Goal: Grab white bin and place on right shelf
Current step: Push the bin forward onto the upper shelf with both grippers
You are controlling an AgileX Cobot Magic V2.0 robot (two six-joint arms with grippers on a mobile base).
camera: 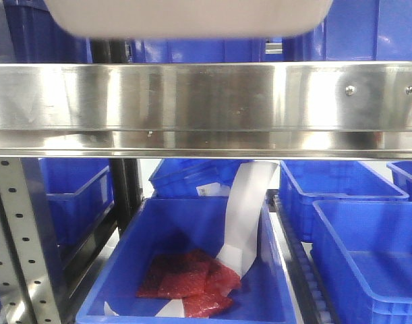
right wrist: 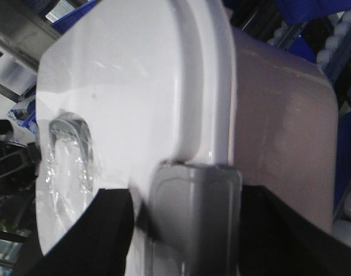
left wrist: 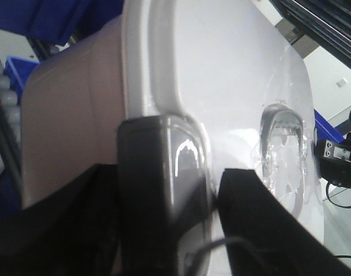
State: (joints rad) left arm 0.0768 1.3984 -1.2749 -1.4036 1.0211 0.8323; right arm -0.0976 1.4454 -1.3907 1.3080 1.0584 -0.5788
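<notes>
Pinkish-white lidded plastic bin [camera: 185,17]: hung just above the brushed stainless-steel shelf rail [camera: 206,98].
Left gripper [left wrist: 212,190]: clamped over the bin's lid edge.
Right gripper [right wrist: 186,213]: clamped likewise.

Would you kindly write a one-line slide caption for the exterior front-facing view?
White bin held above the shelf rail, with blue crates on the level below.

The right gripper [right wrist: 186,230] clamps the white bin [right wrist: 278,115] at its lid rim, black fingers [right wrist: 109,230] on either side; blue crates [right wrist: 313,11] behind.
</notes>
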